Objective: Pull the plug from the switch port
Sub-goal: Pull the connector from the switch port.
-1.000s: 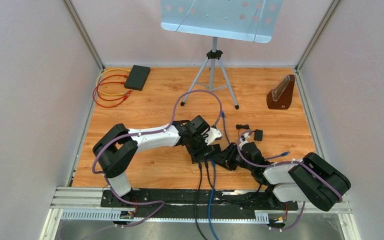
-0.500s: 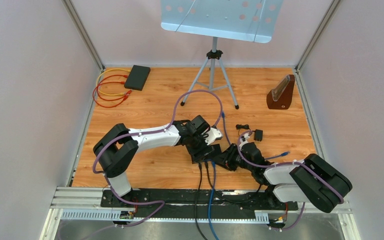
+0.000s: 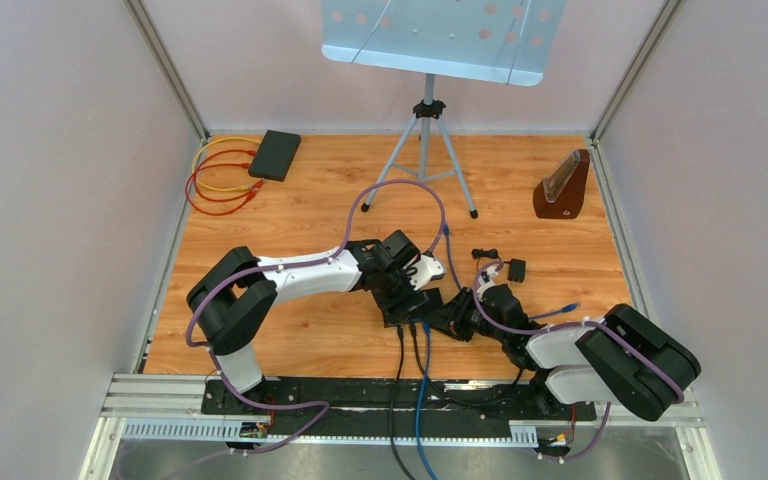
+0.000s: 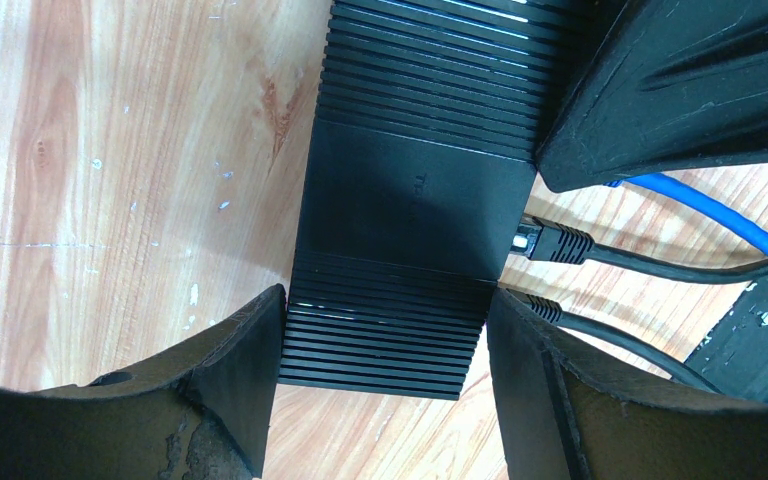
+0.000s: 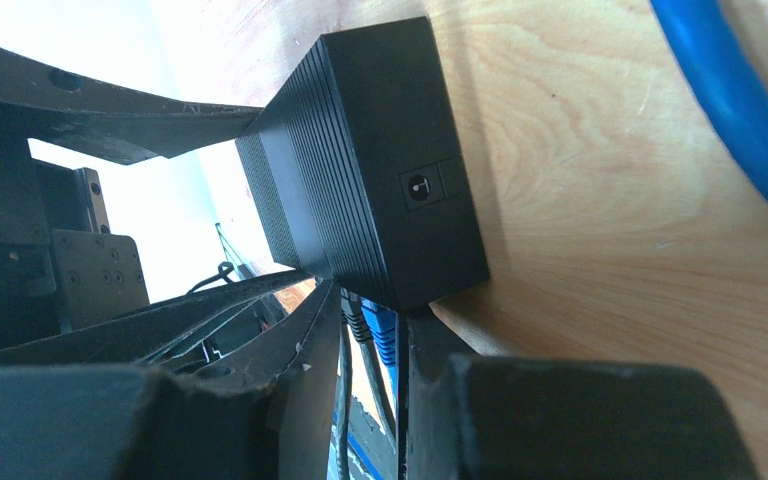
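The black ribbed switch (image 3: pixel 403 303) lies on the wooden table. It also shows in the left wrist view (image 4: pixel 410 190) and the right wrist view (image 5: pixel 370 160). My left gripper (image 3: pixel 407 296) (image 4: pixel 385 320) is shut across the switch's narrow end, with a finger pressed on each side. Two black plugs (image 4: pixel 557 243) and a blue plug (image 5: pixel 384 335) sit in its ports. Their cables (image 3: pixel 412 360) run toward the table's near edge. My right gripper (image 3: pixel 442 316) (image 5: pixel 373 305) is nearly closed at the port side. The blue plug sits at its narrow gap.
A music stand on a tripod (image 3: pixel 423 140) stands at the back centre. A brown metronome (image 3: pixel 563 187) is at the back right. A second black box (image 3: pixel 274 155) with red and yellow cables is at the back left. A small black adapter (image 3: pixel 510 268) lies behind the right arm.
The right arm has shifted very slightly. The left arm and the switch have not moved.
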### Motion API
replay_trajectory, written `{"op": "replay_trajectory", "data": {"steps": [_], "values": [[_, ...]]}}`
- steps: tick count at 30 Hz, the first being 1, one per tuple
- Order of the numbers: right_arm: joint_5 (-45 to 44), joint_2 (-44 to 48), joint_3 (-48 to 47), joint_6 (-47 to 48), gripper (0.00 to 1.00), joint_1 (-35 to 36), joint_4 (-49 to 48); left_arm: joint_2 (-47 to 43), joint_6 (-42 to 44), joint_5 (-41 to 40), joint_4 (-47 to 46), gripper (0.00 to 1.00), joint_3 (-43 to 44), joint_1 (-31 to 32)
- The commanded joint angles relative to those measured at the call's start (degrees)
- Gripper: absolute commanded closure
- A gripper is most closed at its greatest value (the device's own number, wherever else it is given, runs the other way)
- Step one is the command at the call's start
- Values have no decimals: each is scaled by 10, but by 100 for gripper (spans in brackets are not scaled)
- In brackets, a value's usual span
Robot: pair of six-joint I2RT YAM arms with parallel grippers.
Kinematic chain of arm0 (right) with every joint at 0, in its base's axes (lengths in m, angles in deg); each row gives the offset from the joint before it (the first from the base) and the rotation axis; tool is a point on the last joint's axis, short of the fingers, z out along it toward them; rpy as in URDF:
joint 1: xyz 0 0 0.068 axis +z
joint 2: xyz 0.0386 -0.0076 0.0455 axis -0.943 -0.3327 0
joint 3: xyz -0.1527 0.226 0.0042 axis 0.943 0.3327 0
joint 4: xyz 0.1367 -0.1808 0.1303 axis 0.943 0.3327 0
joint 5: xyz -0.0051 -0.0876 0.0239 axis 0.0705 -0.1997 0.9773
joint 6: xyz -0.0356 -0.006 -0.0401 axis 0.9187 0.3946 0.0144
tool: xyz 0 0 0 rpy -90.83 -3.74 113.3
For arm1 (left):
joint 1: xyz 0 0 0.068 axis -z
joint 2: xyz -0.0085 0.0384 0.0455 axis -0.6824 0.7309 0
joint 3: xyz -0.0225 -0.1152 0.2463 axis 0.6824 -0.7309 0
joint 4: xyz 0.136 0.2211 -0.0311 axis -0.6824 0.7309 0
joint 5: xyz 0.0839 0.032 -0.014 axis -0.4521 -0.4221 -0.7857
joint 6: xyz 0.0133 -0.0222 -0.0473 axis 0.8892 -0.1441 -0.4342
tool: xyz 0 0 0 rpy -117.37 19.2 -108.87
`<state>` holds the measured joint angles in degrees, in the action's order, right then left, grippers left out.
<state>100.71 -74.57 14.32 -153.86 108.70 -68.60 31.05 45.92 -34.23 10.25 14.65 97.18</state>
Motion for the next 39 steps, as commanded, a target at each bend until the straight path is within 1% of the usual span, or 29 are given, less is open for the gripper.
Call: {"op": "replay_trajectory", "data": {"steps": [1, 4, 7, 8, 19, 20, 22, 24, 27, 30, 31, 34, 36, 39], "values": [[-22, -4, -13, 12, 88, 4, 11, 21, 8, 32, -2, 42, 0, 5], [-16, -12, -13, 14, 86, 4, 7, 22, 7, 32, -2, 43, -1, 5], [-9, -17, -14, 15, 77, 3, 5, 21, 8, 31, -2, 43, -1, 5], [-6, -18, -15, 17, 75, 4, 5, 21, 8, 30, -2, 43, -2, 5], [7, -23, -21, 30, 68, 4, 6, 27, 9, 32, -7, 43, -4, 5], [5, -22, -21, 29, 69, 4, 9, 27, 9, 32, -8, 43, -6, 5], [-1, -19, -19, 28, 78, 4, 13, 26, 8, 32, -8, 44, -7, 5], [-6, -17, -17, 28, 82, 4, 15, 26, 9, 32, -8, 43, -7, 5], [-6, -17, -19, 28, 85, 3, 16, 25, 10, 31, -8, 44, -8, 5], [-2, -18, -23, 32, 85, 4, 15, 26, 10, 32, -8, 44, -8, 5], [0, -20, -24, 35, 84, 4, 13, 27, 10, 33, -8, 44, -8, 5], [16, -25, -21, 52, 71, 4, -12, 27, 10, 33, -8, 44, -8, 5], [32, -25, -20, 67, 67, 4, -17, 26, 10, 32, -7, 44, -8, 5], [36, -20, -15, 79, 67, 4, -13, 25, 10, 30, -8, 44, -10, 5]]}}
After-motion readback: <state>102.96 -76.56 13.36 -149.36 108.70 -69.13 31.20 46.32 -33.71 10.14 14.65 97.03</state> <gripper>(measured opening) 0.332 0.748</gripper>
